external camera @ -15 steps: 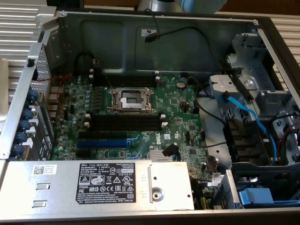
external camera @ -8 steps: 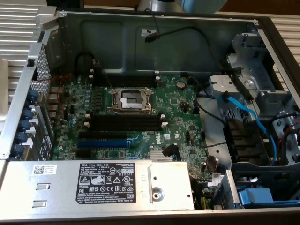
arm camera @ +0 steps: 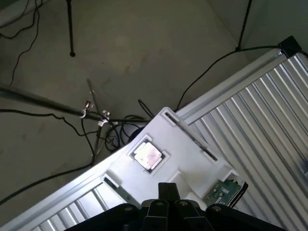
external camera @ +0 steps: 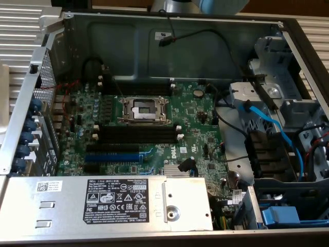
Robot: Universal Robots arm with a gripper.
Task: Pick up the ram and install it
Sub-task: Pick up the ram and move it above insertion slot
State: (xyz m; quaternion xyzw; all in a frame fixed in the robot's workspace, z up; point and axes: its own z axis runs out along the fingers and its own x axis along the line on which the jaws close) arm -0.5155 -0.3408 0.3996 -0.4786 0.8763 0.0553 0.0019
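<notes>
Above white tray (arm camera: 192, 149), gripper (arm camera: 167, 186), jaws closed, green ram (arm camera: 222, 192) near, exterior view, black slots (external camera: 136, 135) six o'clock from CPU socket (external camera: 144, 109).

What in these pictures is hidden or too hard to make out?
Wrist view: green board, likely the ram, partly hidden by the white tray and the gripper.
Exterior view: robot arm cut off by the top edge.
Exterior view: print on the power supply label too small to read.
</notes>
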